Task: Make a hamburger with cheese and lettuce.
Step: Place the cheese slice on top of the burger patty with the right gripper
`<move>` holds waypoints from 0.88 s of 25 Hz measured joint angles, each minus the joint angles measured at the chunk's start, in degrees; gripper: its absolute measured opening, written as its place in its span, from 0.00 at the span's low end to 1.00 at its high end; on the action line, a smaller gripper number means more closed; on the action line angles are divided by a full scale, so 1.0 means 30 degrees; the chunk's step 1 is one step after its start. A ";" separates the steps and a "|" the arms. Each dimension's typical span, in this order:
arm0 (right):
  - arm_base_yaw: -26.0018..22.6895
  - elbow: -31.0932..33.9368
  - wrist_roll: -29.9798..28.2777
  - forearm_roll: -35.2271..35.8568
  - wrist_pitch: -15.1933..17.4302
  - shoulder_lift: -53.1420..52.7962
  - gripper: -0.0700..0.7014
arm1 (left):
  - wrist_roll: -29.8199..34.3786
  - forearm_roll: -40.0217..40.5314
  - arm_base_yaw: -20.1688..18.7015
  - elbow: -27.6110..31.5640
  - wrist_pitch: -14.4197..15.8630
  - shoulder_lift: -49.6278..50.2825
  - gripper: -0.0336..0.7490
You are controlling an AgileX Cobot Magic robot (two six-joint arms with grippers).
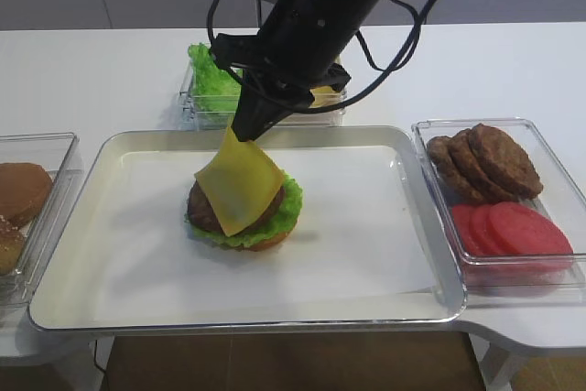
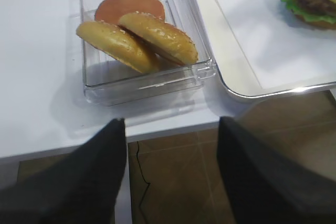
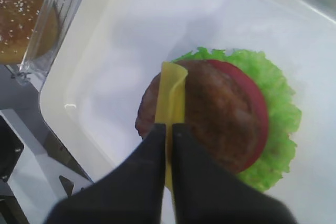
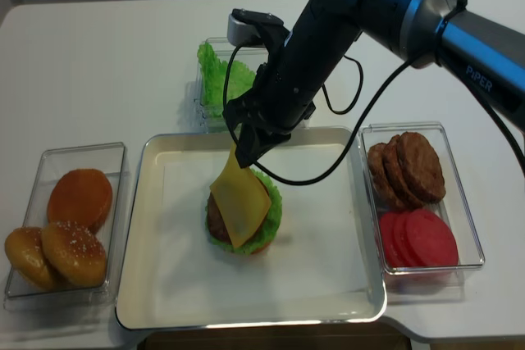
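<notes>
The hamburger (image 1: pixel 211 212) sits mid-tray: bun base, ruffled lettuce (image 1: pixel 286 203), a red tomato slice (image 3: pixel 257 108) and a brown patty (image 3: pixel 220 114). It also shows in the realsense view (image 4: pixel 215 217) and the left wrist view (image 2: pixel 307 1). My right gripper (image 1: pixel 245 130) is shut on a corner of the pale yellow cheese (image 1: pixel 240 185), which hangs slanted and drapes over the patty; it shows in the right wrist view (image 3: pixel 170 100) and the realsense view (image 4: pixel 240 202). My left gripper (image 2: pixel 170 129) is open and empty, off the table's front left edge, beyond the bun box.
A metal tray (image 1: pixel 385 309) holds the burger. A clear box of buns (image 4: pixel 57 235) stands left; a box of patties (image 1: pixel 485 162) and tomato slices (image 1: pixel 517 231) stands right. A box of lettuce leaves (image 1: pixel 211 80) stands behind the tray.
</notes>
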 joint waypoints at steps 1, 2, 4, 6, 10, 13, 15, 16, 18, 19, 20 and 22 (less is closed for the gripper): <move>0.0000 0.0000 0.0000 -0.0031 0.0000 0.0000 0.16 | 0.0000 0.0000 0.0000 0.0000 0.0000 0.0000 0.57; 0.0000 0.0000 0.0000 -0.0093 0.0000 0.0000 0.17 | 0.0000 0.0000 0.0000 0.0000 0.0000 0.0000 0.57; 0.0000 0.0000 0.0000 -0.0222 -0.0035 0.0000 0.19 | 0.0000 0.0000 0.0000 0.0000 0.0000 0.0000 0.57; 0.0000 0.0000 0.0000 -0.0253 -0.0032 0.0000 0.23 | 0.0000 0.0000 0.0000 0.0000 0.0000 0.0000 0.57; 0.0000 0.0000 0.0000 -0.0695 -0.0208 0.0000 0.33 | 0.0000 0.0000 0.0000 0.0000 0.0000 0.0000 0.57; 0.0000 0.0000 0.0074 -0.1293 -0.0426 0.0000 0.43 | 0.0000 0.0000 0.0000 0.0000 0.0000 0.0000 0.57; 0.0000 0.0000 0.0512 -0.1855 -0.0523 0.0000 0.49 | 0.0000 0.0000 0.0000 0.0000 0.0000 0.0000 0.57; 0.0000 0.0000 0.0785 -0.2199 -0.0634 0.0000 0.52 | 0.0000 0.0000 0.0000 0.0000 0.0000 0.0000 0.57; 0.0000 -0.0037 0.1254 -0.2842 -0.0674 0.0000 0.55 | 0.0000 0.0000 0.0000 0.0000 0.0000 0.0000 0.57; 0.0000 -0.0115 0.1554 -0.3255 -0.0674 0.0000 0.56 | 0.0000 0.0000 0.0000 0.0000 0.0000 0.0000 0.57; 0.0000 -0.0257 0.1891 -0.3708 -0.0636 0.0000 0.57 | 0.0000 0.0000 0.0000 0.0000 0.0000 0.0000 0.57; 0.0000 -0.0699 0.2672 -0.4675 -0.0367 0.0000 0.57 | 0.0000 0.0000 0.0000 0.0000 0.0000 0.0000 0.57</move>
